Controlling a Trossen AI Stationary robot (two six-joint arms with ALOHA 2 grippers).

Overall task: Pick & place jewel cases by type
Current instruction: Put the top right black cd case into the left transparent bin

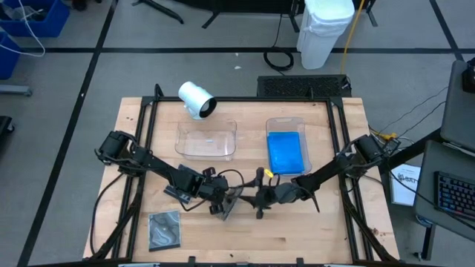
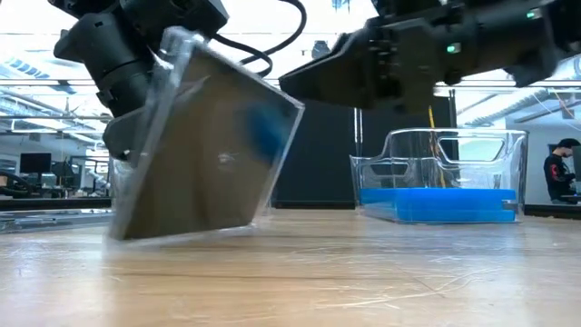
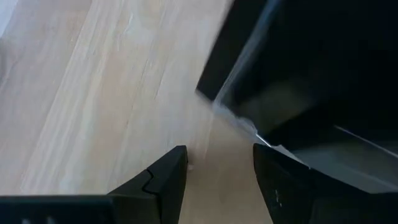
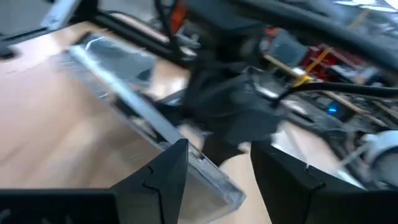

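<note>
A clear and dark jewel case (image 2: pixel 209 145) stands tilted on the wood table (image 1: pixel 312 230), only its lower edge (image 2: pixel 182 232) on the boards, between my two grippers at the table's middle. My left gripper (image 1: pixel 221 208) is open at the case's left side, with bare wood between its fingers in the left wrist view. My right gripper (image 1: pixel 257 200) comes level from the right and is open. The case's upper edge (image 4: pixel 211 177) runs between its fingers. A second dark jewel case (image 1: pixel 165 228) lies flat near the front left. Blue jewel cases (image 1: pixel 286 150) lie in the right clear tray. My left gripper slants down from the table's left, and the tilted case's rim (image 3: pixel 264 142) lies against one finger (image 3: pixel 280 174). Nothing is between the two fingers. My right gripper has the case's upper edge between its open fingers; I cannot tell whether either finger touches it.
An empty clear tray (image 1: pixel 206 139) sits at the back, left of the clear tray (image 1: pixel 288 122) with the blue cases. A white cylinder (image 1: pixel 197 99) lies at the far edge. A black frame runs around the table top. There is free wood at the front right.
</note>
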